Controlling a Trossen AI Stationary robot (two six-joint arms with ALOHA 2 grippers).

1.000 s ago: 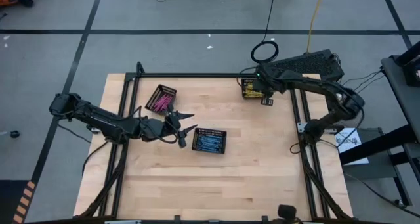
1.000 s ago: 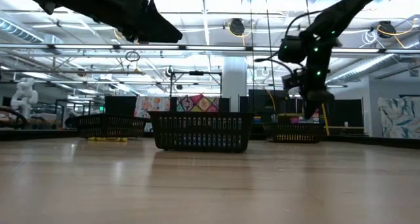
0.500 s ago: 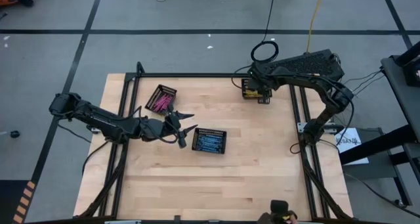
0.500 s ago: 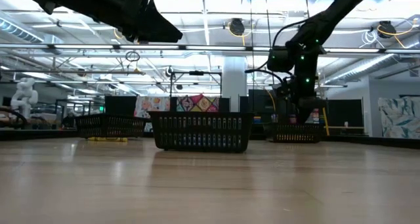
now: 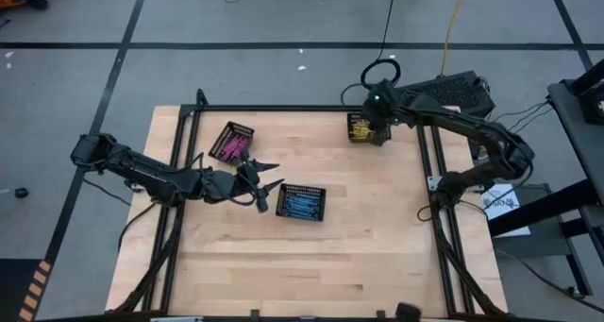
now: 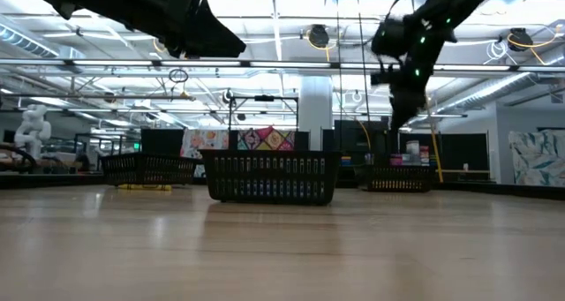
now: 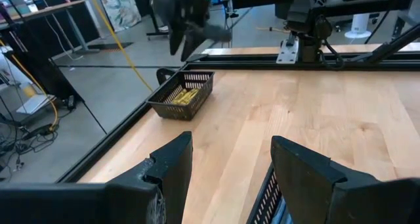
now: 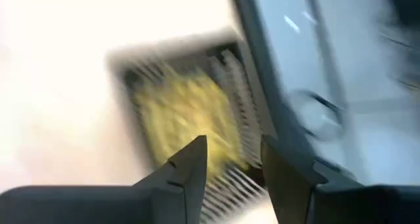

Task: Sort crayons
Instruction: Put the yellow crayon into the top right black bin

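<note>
Three black mesh trays hold crayons. Pink ones lie in the tray (image 5: pixel 231 141) at the far left, blue ones in the middle tray (image 5: pixel 301 201), and yellow ones in the tray (image 5: pixel 360 128) at the far right. My right gripper (image 8: pixel 231 161) hangs open above the yellow tray (image 8: pixel 184 119) with nothing between its fingers; the left wrist view shows it (image 7: pixel 187 27) over that tray (image 7: pixel 182 96). My left gripper (image 7: pixel 230 158) is open and empty just left of the blue tray (image 7: pixel 272 198), above the table.
A black metal frame (image 5: pixel 283 108) runs along the table's far, left and right sides. A dark keyboard-like object (image 5: pixel 444 91) and a cable loop (image 5: pixel 381 74) lie just beyond the far right corner. Bare wood (image 5: pixel 302 265) fills the near half.
My right gripper has risen from low over the yellow tray to well above it, swinging slightly left and back on the way. My left arm and all three trays have stayed where they were.
</note>
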